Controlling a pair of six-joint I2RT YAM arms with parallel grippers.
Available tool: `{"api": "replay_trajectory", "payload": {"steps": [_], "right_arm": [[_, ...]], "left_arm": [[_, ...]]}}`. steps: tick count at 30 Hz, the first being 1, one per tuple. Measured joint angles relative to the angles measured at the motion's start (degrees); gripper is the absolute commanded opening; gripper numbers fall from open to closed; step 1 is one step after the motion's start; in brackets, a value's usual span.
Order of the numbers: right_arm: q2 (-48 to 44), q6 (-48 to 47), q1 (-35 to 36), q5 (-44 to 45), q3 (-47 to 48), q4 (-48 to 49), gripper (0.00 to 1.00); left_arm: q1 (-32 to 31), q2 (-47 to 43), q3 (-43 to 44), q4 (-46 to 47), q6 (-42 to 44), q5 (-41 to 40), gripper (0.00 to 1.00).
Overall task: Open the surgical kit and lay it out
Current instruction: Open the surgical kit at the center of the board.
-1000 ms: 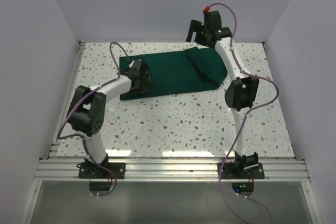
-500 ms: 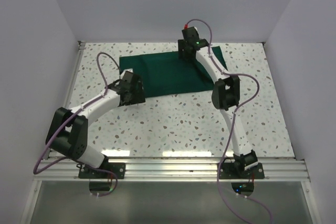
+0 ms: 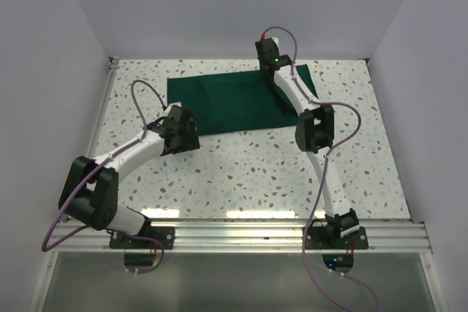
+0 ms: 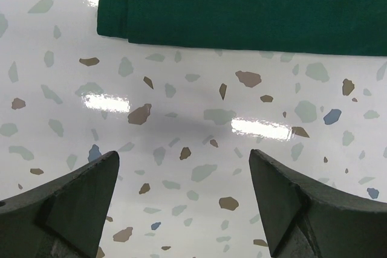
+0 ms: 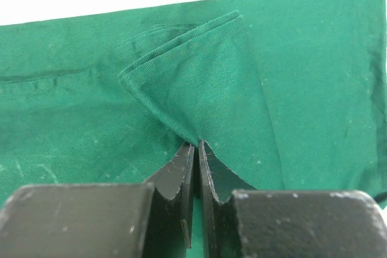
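Eased my left jaws back from the dark green cloth (image 3: 227,104); they're wide over the speckled tabletop (image 3: 241,173). Right jaws pinch a cloth fold at the far edge. Plain pale walls (image 3: 219,5).

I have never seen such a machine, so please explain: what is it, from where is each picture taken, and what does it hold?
These are two robot arms bolted at the near edge of a speckled table. The wide picture comes from a fixed camera above and behind them. The other two come from a camera on each wrist, so the arm's own fingers show at the bottom. A dark green cloth lies folded on the table. The right gripper is shut on a raised fold of it. The left gripper is open above bare table, short of the cloth's edge, and holds nothing.
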Motion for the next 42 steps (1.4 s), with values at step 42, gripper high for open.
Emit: {"api": "replay_trajectory", "payload": {"steps": [42], "right_arm": [[-99.06,8.33,12.24,-8.15,-83.23,-15.15,0.0]], "left_arm": [[5.84,5.81,18.36,0.79,4.37,-2.49,0.93]]}}
